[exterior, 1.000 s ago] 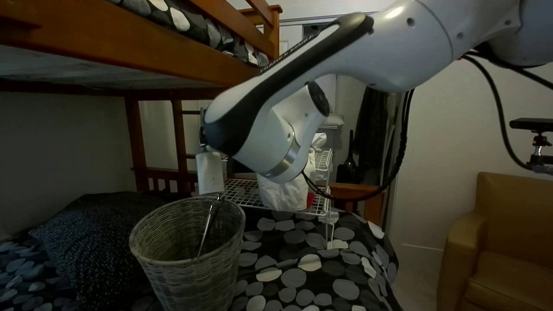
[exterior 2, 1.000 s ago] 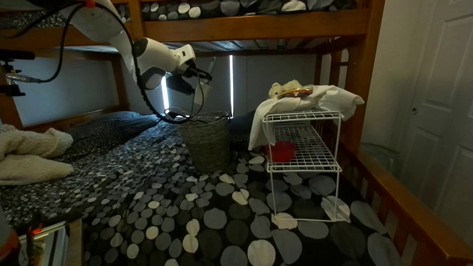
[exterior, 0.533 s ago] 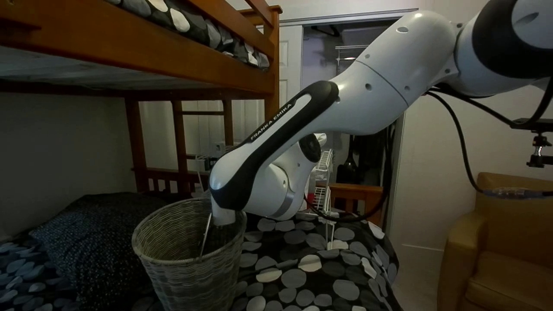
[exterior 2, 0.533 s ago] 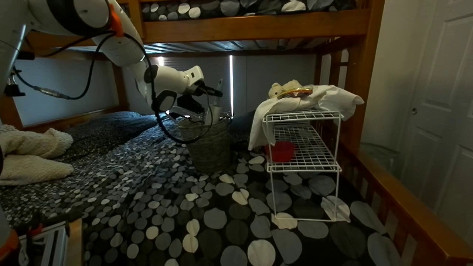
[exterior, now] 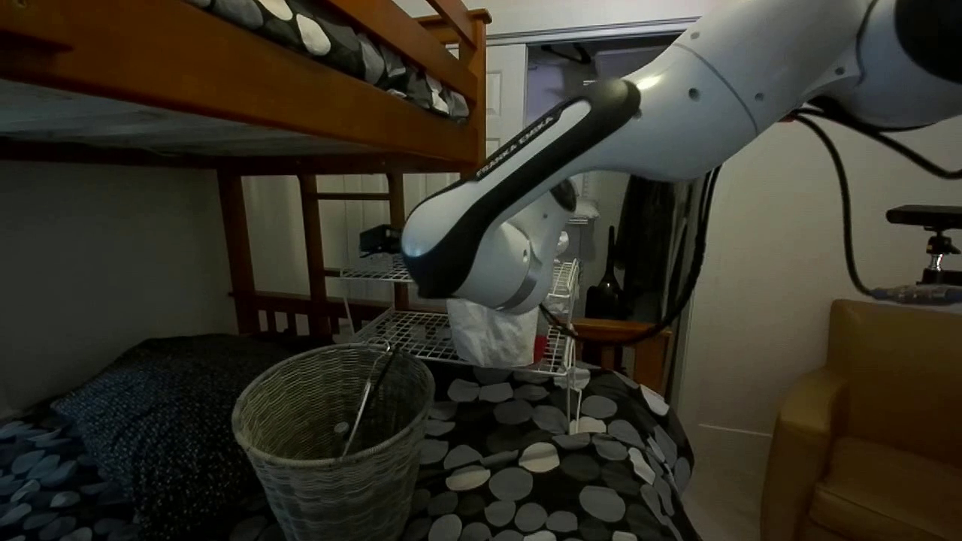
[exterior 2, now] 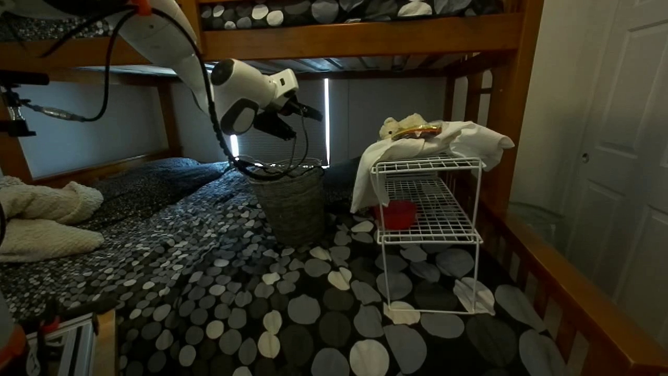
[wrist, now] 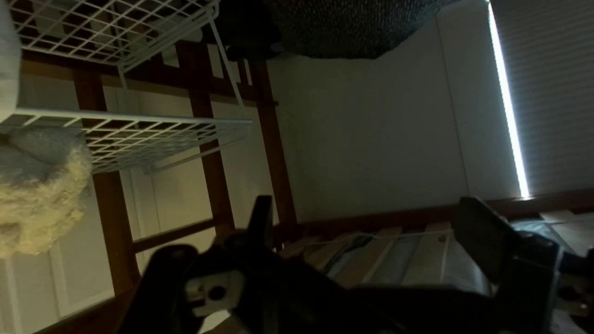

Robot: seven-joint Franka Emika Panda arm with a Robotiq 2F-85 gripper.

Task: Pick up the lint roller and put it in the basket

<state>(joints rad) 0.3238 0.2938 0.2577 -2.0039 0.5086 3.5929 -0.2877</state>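
In an exterior view the basket (exterior: 338, 488) sits on the dotted surface (exterior: 511, 481); pretty sure that pale round bit inside is the lint roller (exterior: 342, 428), near a leaning rod (exterior: 364, 409). In an exterior view the claw (exterior 2: 306, 125) hangs higher, spread. Wrist view: fingers (wrist: 482, 236) way apart.

The basket (exterior: 342, 488), woven, grey-beige and tapering downward, stands upright on the bed (exterior: 518, 485), at 7 o'clock in an exterior view. Inside, seen just off centre toward 5 o'clock, the roller (exterior: 342, 427) seems to show only a pale round end
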